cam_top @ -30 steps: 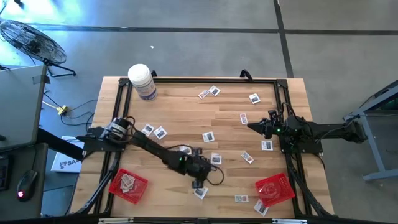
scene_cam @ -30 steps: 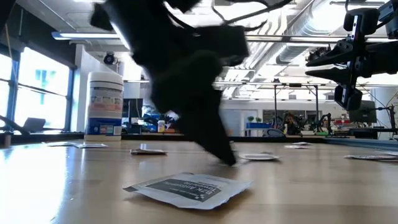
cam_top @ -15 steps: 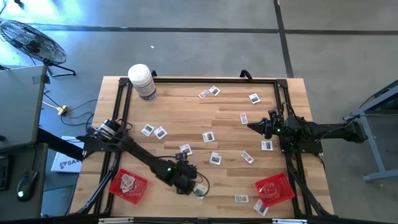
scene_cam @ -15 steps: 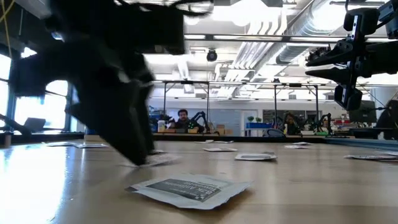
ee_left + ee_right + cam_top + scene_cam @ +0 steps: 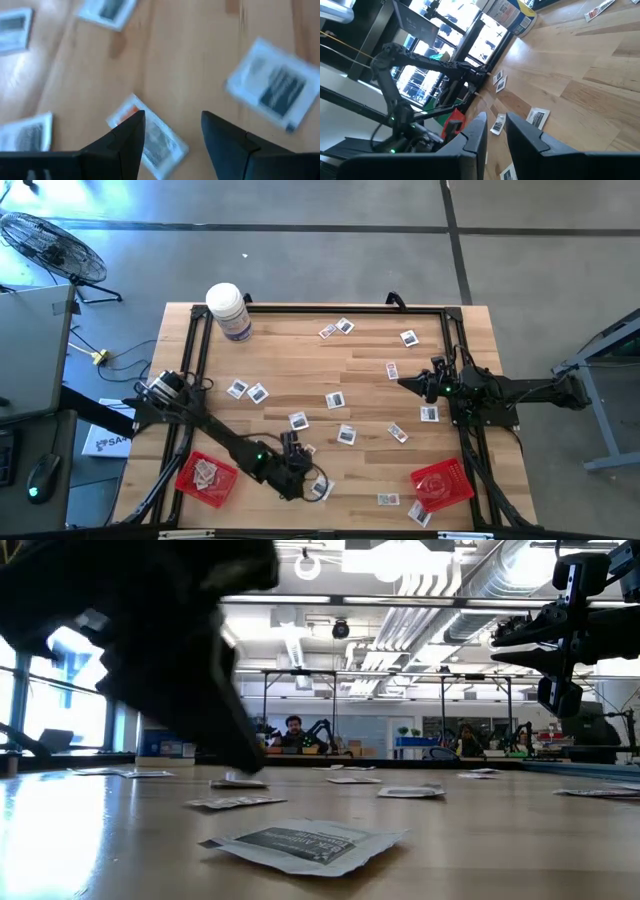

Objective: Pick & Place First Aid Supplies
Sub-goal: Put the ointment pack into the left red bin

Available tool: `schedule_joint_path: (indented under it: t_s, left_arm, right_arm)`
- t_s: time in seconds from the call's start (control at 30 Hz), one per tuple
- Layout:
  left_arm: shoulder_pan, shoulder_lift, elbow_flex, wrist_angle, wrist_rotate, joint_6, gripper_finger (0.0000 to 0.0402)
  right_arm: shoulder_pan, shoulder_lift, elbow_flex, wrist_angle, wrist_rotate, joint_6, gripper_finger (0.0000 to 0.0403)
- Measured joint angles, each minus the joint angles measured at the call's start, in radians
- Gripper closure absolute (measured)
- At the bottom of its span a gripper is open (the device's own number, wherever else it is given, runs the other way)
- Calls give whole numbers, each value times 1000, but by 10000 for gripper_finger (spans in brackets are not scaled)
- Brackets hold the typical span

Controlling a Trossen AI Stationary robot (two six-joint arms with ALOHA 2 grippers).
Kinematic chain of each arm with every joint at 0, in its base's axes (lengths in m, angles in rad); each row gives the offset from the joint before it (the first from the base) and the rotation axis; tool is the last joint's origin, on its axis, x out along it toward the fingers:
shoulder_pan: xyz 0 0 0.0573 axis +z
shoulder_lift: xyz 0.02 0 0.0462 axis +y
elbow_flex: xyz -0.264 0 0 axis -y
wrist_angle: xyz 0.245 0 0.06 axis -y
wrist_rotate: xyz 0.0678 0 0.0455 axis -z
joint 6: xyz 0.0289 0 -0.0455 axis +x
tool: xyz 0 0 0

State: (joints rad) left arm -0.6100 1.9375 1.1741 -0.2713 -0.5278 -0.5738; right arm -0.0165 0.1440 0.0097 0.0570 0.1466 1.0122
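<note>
The left gripper (image 5: 170,132) is part open over a packet (image 5: 150,135), probably for grasping. Nothing is held. The right gripper (image 5: 495,131) is parked narrow and empty at the table's right edge.

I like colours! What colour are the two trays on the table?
Both trays are red; the high view shows them best.

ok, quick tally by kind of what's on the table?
White packets loose on the wood: 15, roughly
Red trays: 2 (packets inside too small to count)
White bottle: 1
Total: 18
</note>
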Motion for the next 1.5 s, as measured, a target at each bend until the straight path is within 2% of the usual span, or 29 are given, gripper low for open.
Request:
schedule_joint_path:
  t_s: [0.3,0.4,0.47,0.63,0.73,0.83,1.07,1.17,1.5]
  left_arm:
    - [-67,57,0,-12,-116,8,212]
    - [-50,57,2,-40,-98,-93,212]
    - [-33,54,4,-49,-50,-112,211]
    - [-38,55,4,-51,-60,-100,212]
    - [-48,56,3,-50,-92,-21,212]
    - [-35,54,4,-61,-53,54,212]
    - [22,5,0,-84,147,290,244]
    - [44,0,1,-93,209,343,256]
    - [88,7,3,-121,264,447,264]
  right_arm:
    - [0,0,0,-2,0,0,339]
    - [0,0,0,-3,0,0,339]
    - [0,0,0,-3,-1,0,339]
    - [0,0,0,-4,-1,0,339]
    - [0,0,0,-5,-1,0,339]
    - [0,0,0,-6,-1,0,339]
    - [0,0,0,-7,-1,0,339]
    - [0,0,0,-6,-1,0,339]
    - [0,1,0,-1,0,0,339]
